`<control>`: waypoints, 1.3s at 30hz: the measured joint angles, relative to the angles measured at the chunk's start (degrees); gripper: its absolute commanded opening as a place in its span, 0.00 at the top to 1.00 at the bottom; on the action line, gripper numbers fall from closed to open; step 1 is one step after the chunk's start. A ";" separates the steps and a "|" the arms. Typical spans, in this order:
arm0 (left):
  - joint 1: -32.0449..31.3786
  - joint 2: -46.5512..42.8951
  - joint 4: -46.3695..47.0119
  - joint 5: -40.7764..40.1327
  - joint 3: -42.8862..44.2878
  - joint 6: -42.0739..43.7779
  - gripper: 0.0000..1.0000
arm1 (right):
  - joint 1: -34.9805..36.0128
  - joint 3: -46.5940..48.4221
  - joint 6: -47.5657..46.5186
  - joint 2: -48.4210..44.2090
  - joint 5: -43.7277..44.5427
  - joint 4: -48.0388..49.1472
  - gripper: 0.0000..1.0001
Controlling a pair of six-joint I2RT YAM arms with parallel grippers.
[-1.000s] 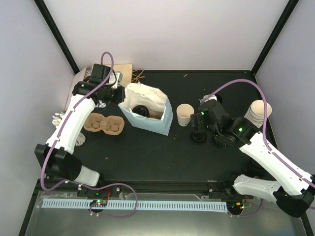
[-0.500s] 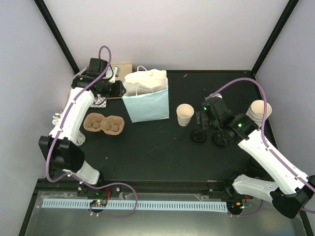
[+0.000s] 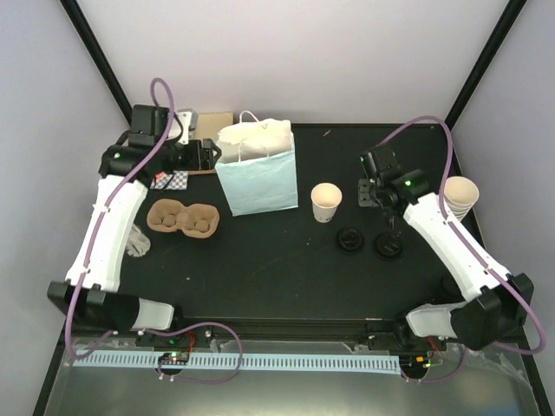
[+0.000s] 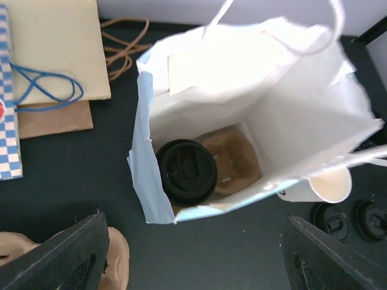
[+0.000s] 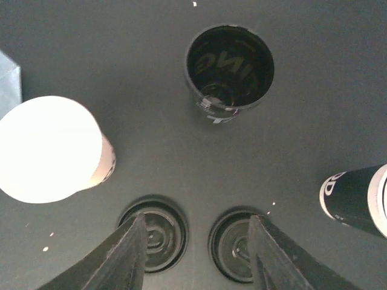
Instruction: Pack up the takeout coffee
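Down inside the upright light blue paper bag [image 4: 151, 187] stands one takeout coffee, its black lid [image 4: 187, 171] showing, in a brown cardboard carrier [image 4: 234, 162]. My left gripper [image 4: 199, 266] is open and empty, just left of the bag [image 3: 257, 178] in the top view [image 3: 206, 154]. A cream cup without a lid [image 3: 326, 202] stands right of the bag. Two loose black lids [image 5: 154, 232] [image 5: 239, 241] lie on the table. My right gripper [image 5: 199, 257] hovers above them, fingers apart with nothing between.
A second brown cup carrier [image 3: 183, 217] lies left of the bag. A stack of cream cups [image 3: 460, 195] stands at the right edge. A dark open cup [image 5: 230, 66] stands beyond the lids. Flat paper bags [image 4: 48, 54] lie at the back left.
The bag went from tilted to upright. My left gripper let go of its rim, opened and drew back left. My right arm pulled back from the lids and its jaws narrowed.
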 measured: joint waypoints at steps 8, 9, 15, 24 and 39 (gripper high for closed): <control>-0.13 -17.51 3.08 1.40 -7.28 -0.92 0.16 | -6.80 4.76 -1.64 9.79 -2.91 2.47 0.60; -0.15 -20.26 3.93 2.32 -9.84 -1.33 0.16 | -7.23 5.22 -2.08 11.02 -3.30 2.82 0.60; -0.83 -32.11 9.09 9.01 -26.16 -3.04 0.15 | -8.50 10.78 -4.15 19.41 -5.25 3.85 0.62; -0.90 -40.39 11.26 10.91 -36.00 0.24 0.14 | -8.87 16.72 -5.88 30.01 -4.61 4.39 0.66; -0.90 -42.64 12.70 11.28 -40.74 2.75 0.13 | -10.12 19.19 -7.15 34.80 -2.36 4.35 0.78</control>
